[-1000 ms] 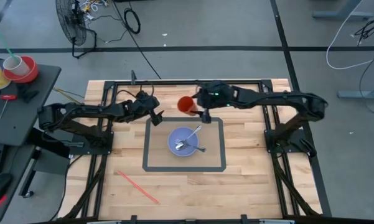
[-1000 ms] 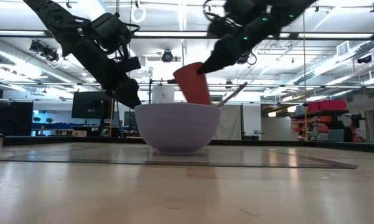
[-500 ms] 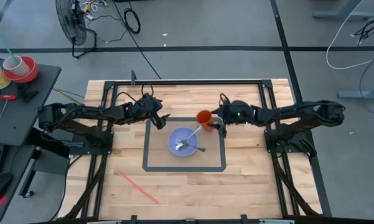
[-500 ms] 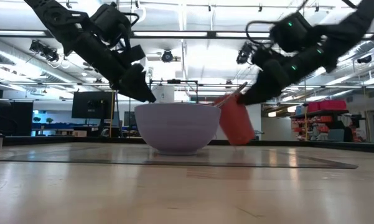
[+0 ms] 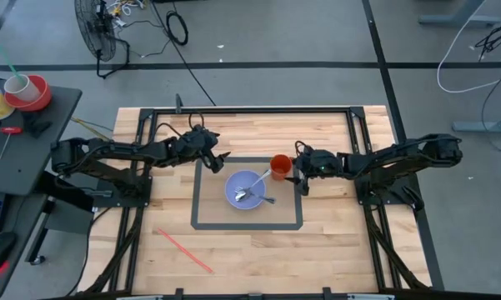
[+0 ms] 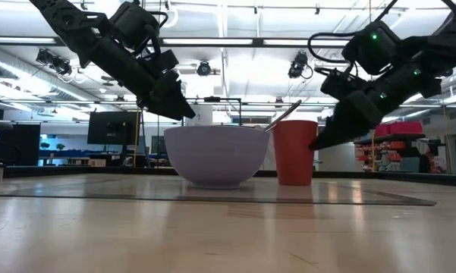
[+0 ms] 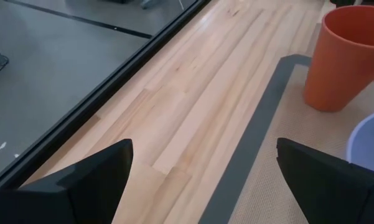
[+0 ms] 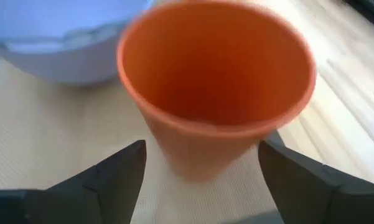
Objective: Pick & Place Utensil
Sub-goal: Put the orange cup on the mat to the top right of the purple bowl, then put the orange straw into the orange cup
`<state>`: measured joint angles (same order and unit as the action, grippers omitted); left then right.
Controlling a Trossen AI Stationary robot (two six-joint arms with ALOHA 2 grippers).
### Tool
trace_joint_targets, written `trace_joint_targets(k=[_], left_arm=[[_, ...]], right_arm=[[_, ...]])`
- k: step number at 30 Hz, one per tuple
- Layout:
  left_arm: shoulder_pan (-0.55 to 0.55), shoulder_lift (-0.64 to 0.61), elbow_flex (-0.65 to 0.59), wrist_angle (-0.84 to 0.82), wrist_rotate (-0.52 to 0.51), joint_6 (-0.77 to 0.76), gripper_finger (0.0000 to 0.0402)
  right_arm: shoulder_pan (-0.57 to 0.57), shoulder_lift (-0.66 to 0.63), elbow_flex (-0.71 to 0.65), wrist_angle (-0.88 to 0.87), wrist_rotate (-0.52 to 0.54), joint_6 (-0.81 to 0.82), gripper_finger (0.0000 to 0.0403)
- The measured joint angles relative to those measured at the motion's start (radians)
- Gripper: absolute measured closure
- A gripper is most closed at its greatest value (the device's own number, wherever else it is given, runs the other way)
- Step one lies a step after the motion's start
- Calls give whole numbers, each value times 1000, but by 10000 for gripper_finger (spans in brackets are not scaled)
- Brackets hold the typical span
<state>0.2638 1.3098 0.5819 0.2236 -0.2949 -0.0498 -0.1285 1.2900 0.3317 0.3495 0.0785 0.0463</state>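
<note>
An orange cup (image 5: 281, 166) stands upright on the grey-edged mat (image 5: 204, 208), just right of a lavender bowl (image 5: 248, 190). The bowl holds metal utensils; one handle (image 5: 263, 174) leans on the rim toward the cup. My right gripper (image 5: 301, 172) is closed on the cup from its right side, low over the mat. Its fingers stand on either side of the cup (image 8: 218, 93), gripping it. My left gripper (image 5: 219, 160) is open and empty, hovering beyond the bowl's far left rim (image 6: 183, 112).
A thin red stick (image 5: 183, 250) lies on the wooden table near its front left. The mat's near half in front of the bowl is bare. The arms' black frame rails run along the table's left, right and far sides.
My right gripper has carried the orange cup from the mat's far edge toward the table's right and down. The cup was tilted in the air and now stands upright on the mat beside the bowl. My left gripper has moved a little toward the bowl.
</note>
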Motion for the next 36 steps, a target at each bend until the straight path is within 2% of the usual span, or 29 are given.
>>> trace_joint_targets(k=[9,13,18,22,27,33,36], left_arm=[[-12,0,0,-2,3,-12,3],[-69,-1,3,-27,1,-10,3],[-189,-18,90,-286,1,-61,3],[-320,-26,210,-603,5,-163,3],[-503,-27,338,-819,39,-307,3],[-710,-27,360,-780,146,-460,3],[-787,-14,360,-754,140,-523,3]], right_arm=[[9,-71,2,-209,37,21,68],[36,-164,67,-454,52,26,55],[85,-256,222,-806,133,71,53],[111,-297,329,-959,213,89,53],[133,-324,399,-1007,289,87,57],[162,-333,409,-983,302,123,75],[187,-333,409,-994,307,186,85]])
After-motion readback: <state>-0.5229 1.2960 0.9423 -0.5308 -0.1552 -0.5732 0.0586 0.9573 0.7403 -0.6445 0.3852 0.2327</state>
